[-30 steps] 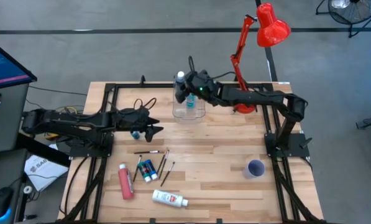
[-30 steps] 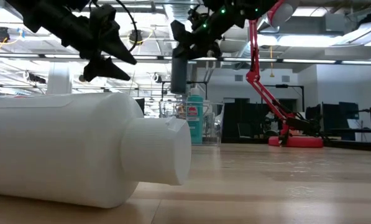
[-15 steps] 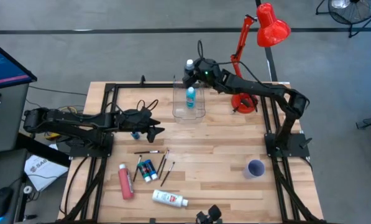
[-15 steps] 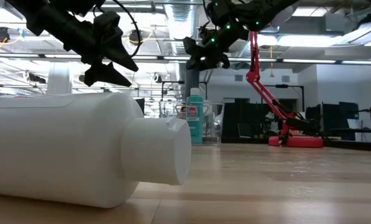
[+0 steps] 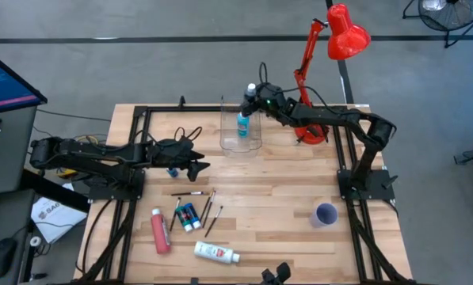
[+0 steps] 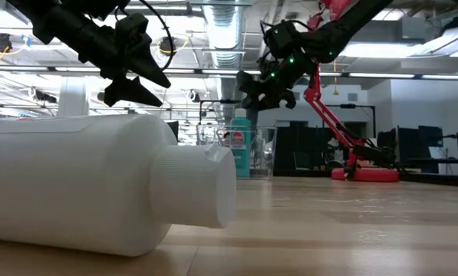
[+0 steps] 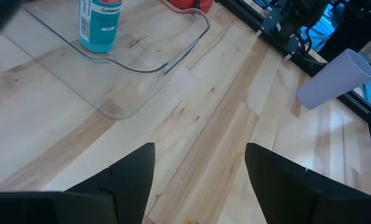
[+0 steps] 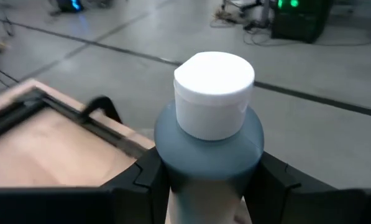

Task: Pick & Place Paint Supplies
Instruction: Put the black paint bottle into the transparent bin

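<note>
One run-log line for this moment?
right gripper: holds grey bottle | left gripper: open, empty | teal bottle: in clear box

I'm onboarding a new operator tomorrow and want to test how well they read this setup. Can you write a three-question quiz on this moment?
1. True or false: the right gripper is empty.
2. What stands inside the clear box? A) a blue-green bottle B) the purple cup C) a paintbrush
3. Which arm hangs over the table's left half with open jaws and nothing between them?

Key:
1. False. It is shut on a grey bottle with a white cap, held above the back part of the box.
2. A, the blue-green bottle stands upright there.
3. The left one; the left gripper holds nothing.
</note>
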